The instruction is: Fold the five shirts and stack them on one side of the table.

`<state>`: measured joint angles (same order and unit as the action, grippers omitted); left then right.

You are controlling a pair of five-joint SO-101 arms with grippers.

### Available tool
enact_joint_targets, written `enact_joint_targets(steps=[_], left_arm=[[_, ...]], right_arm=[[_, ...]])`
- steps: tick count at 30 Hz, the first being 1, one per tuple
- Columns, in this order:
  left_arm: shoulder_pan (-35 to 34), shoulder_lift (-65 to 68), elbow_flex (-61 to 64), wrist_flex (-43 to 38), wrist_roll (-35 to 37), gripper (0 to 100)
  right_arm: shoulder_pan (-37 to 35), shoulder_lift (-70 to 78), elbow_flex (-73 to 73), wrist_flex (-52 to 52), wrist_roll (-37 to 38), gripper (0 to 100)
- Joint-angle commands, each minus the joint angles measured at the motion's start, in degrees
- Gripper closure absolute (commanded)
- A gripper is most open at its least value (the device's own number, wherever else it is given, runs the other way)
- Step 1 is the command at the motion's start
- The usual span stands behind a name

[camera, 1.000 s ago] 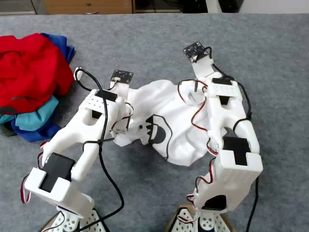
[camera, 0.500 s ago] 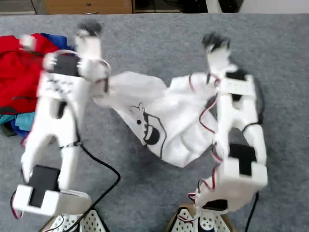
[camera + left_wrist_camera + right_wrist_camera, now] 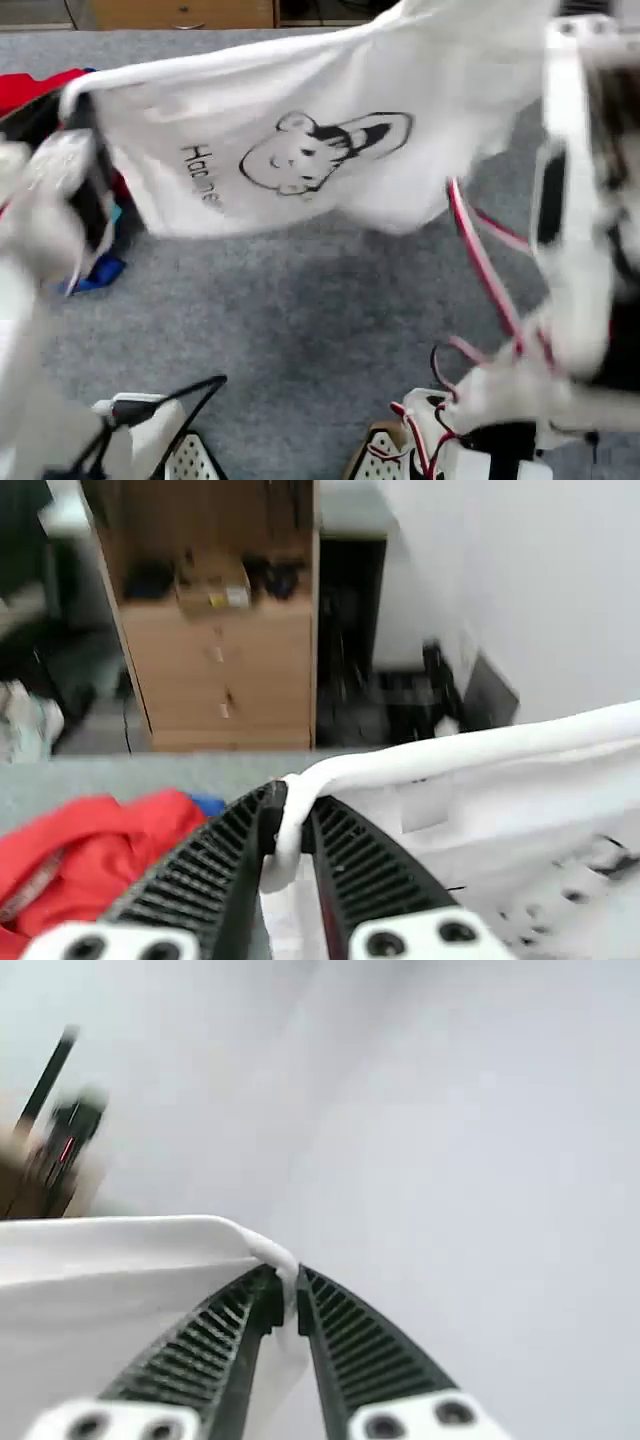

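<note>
Spread-out step, judging by the hold: white shirt (image 3: 300,130) clamped by its top edge inside left gripper (image 3: 292,802) and right gripper (image 3: 287,1282), hanging below both; next, lower flat onto table (image 3: 300,320), then fold.

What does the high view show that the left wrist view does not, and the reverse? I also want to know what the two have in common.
The high view gives the whole cartoon print on the white shirt, the right arm and its red cables. The left wrist view gives the white wall and a close look at the left hand shut on the shirt's rolled edge. Both share the white shirt stretched out, the red shirt, the grey table and the wooden cabinet.
</note>
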<state>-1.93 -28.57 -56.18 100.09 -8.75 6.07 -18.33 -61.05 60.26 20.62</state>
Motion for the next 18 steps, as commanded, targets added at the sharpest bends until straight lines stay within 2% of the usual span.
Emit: enact_joint_targets(steps=[1,7,16,18], left_arm=[[-3.43,-5.23,-1.23,0.7,-0.35,98],[-9.85,-14.9,7.3,0.7,-0.7,98],[-9.67,-30.9,33.05,0.7,-3.69,98],[-9.67,-33.45,38.15,0.62,-4.04,98]], right_arm=[[1.01,-0.84,-9.54,-1.93,-0.62,99.8],[1.01,-0.84,-14.81,-0.62,-0.26,99.8],[1.19,-0.84,-22.64,16.26,-0.09,99.5],[1.01,-0.48,-23.78,20.75,2.2,99.3]])
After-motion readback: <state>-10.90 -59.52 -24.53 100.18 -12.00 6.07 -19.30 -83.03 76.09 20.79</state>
